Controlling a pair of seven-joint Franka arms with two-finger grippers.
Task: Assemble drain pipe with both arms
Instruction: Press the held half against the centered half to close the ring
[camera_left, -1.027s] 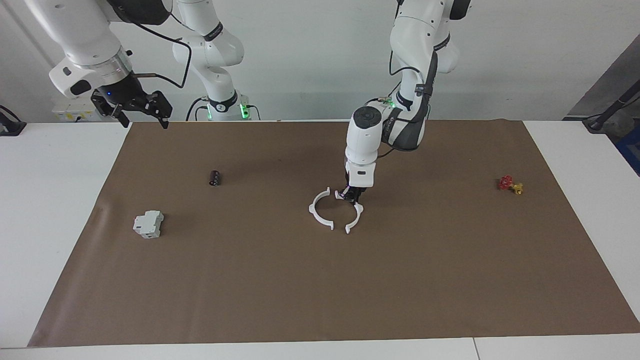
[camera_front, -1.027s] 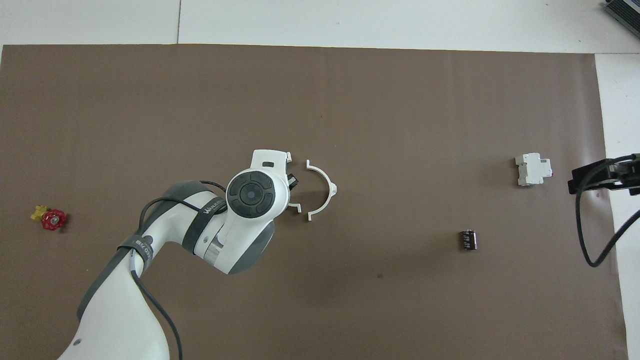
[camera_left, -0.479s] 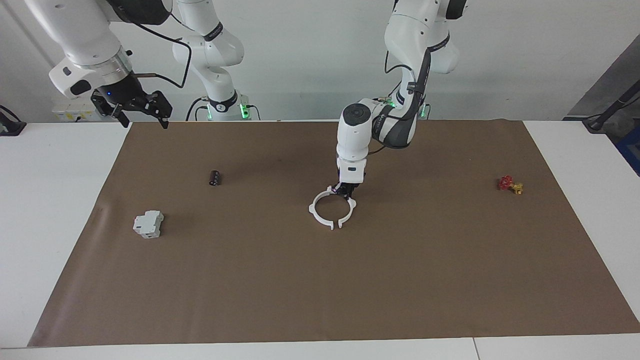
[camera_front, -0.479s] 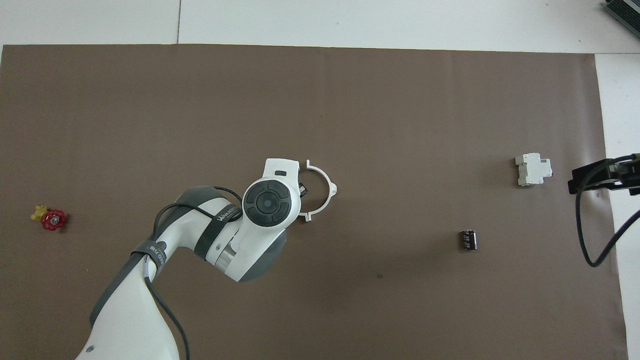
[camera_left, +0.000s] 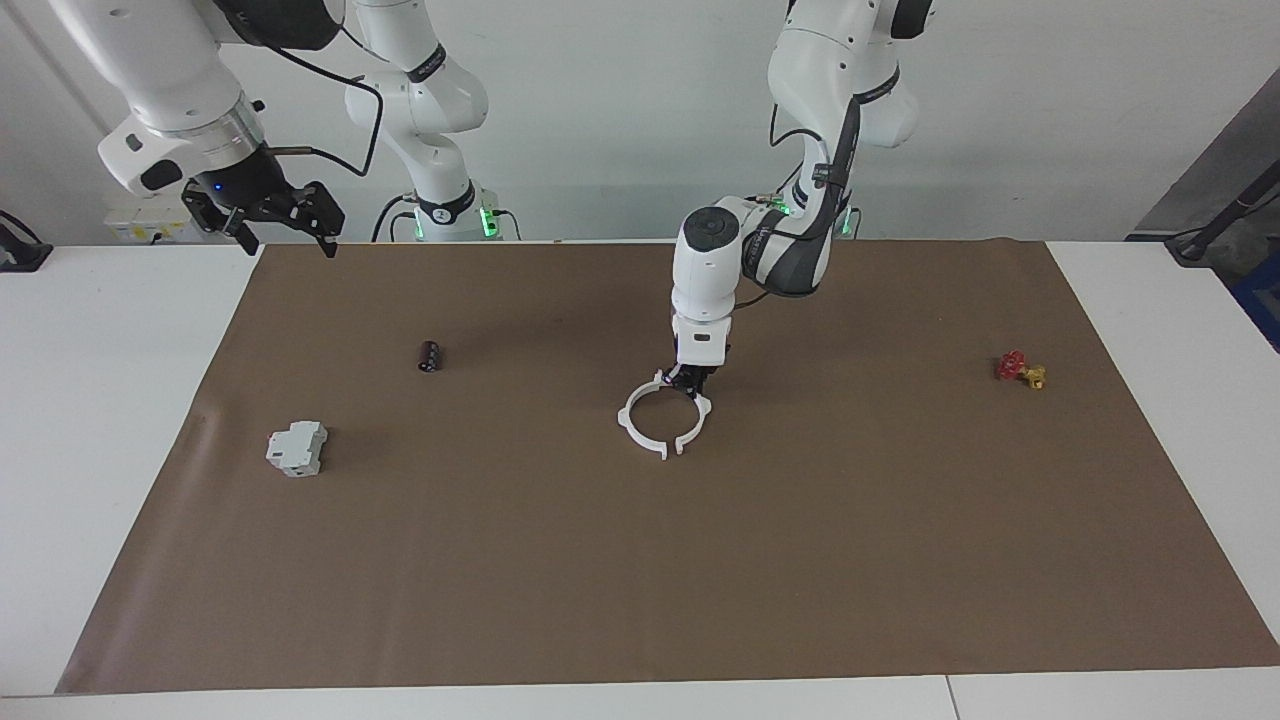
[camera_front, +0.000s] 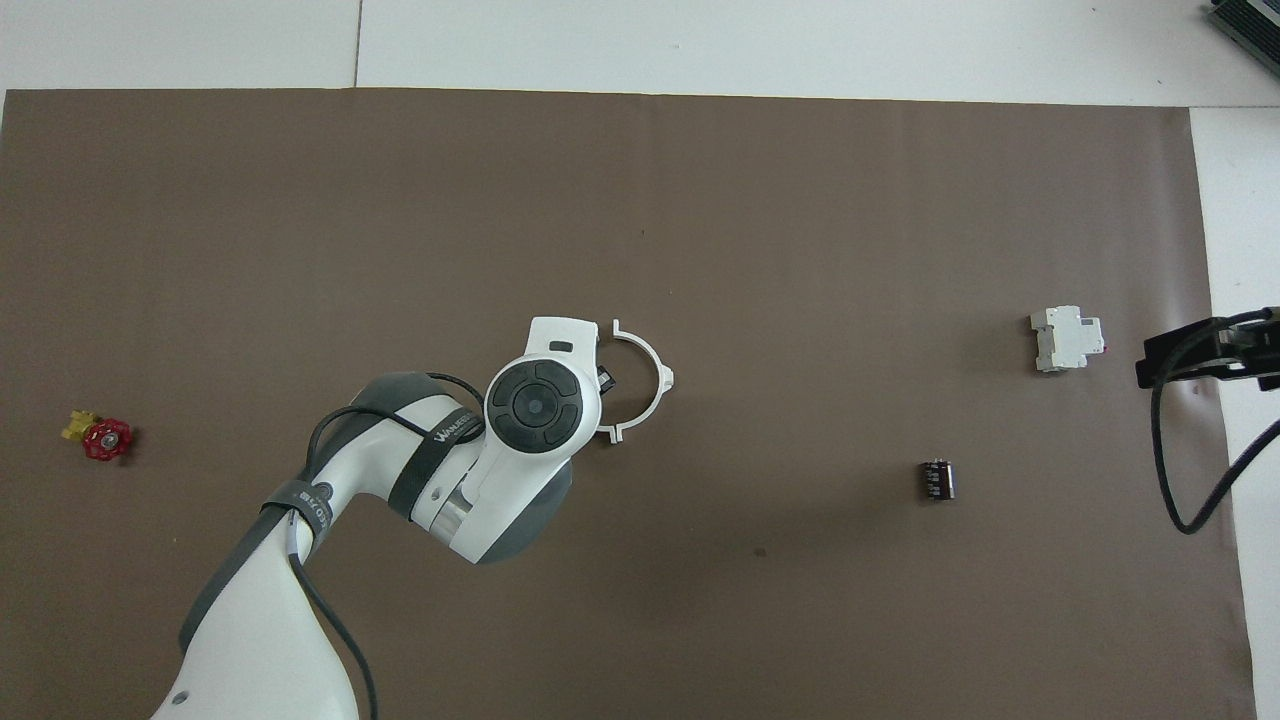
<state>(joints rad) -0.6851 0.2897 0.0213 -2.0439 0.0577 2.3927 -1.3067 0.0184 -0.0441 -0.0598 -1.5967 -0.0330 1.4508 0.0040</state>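
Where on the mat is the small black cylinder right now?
In the facing view the black cylinder lies toward the right arm's end, nearer the robots than the grey block.

Drain pipe (camera_left: 660, 417) mid-mat (camera_left: 640, 560), valve (camera_left: 1020, 370) toward left arm's end, blocky device (camera_left: 297, 448) toward right arm's end

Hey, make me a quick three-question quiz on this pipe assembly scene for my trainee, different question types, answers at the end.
1. True or false: the left gripper is shut on the drain pipe.
2. Which object lies nearest the right arm's end of the table? A) red-and-yellow valve B) grey blocky device C) black cylinder
3. Fill in: the right gripper waits, raised, with its jaws ____.

Key: 1 true; 2 B; 3 open.
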